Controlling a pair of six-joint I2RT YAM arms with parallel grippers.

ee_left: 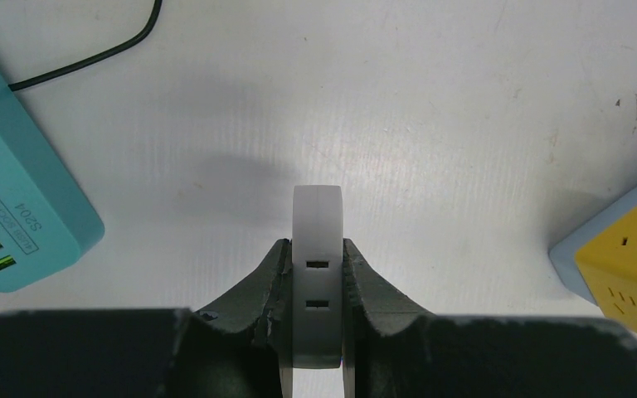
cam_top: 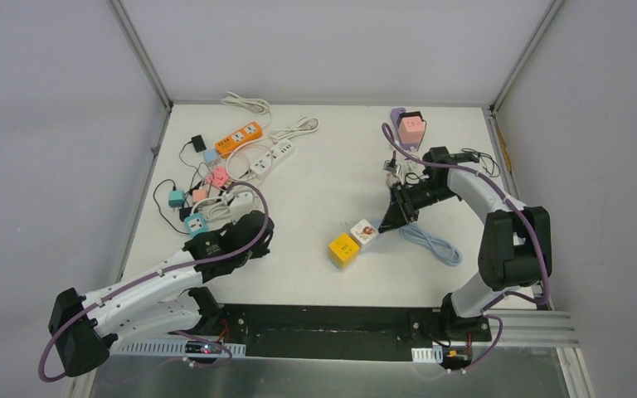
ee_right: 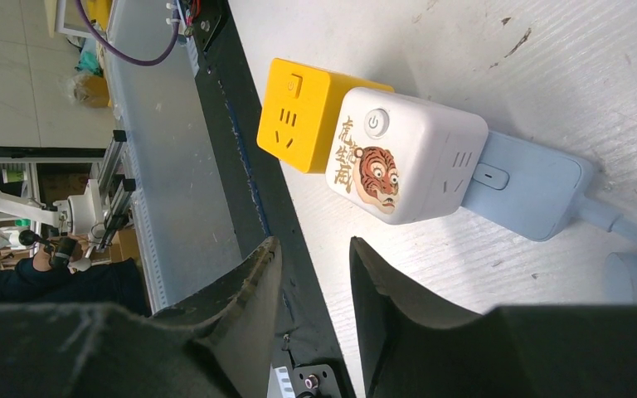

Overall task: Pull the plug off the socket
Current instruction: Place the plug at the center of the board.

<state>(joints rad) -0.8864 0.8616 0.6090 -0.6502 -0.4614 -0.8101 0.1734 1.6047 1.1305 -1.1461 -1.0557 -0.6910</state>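
A white cube socket with a tiger picture (cam_top: 366,230) lies mid-table, with a yellow cube socket (cam_top: 343,249) against its near-left side. In the right wrist view a light blue power strip lies under the white cube (ee_right: 406,157) and the yellow cube (ee_right: 299,116), and its blue cable (cam_top: 431,241) runs off to the right. My right gripper (ee_right: 313,245) is open and empty, just short of the white cube (cam_top: 390,220). My left gripper (ee_left: 317,249) is shut on a flat white piece with two slots (ee_left: 317,224), over bare table left of the cubes (cam_top: 255,227).
A cluster of power strips and cube sockets with cables lies at the back left: an orange strip (cam_top: 239,138), a white strip (cam_top: 271,157), pink cubes (cam_top: 215,177). A teal strip (ee_left: 17,207) is close left of my left gripper. A pink cube on a purple base (cam_top: 410,126) stands at the back.
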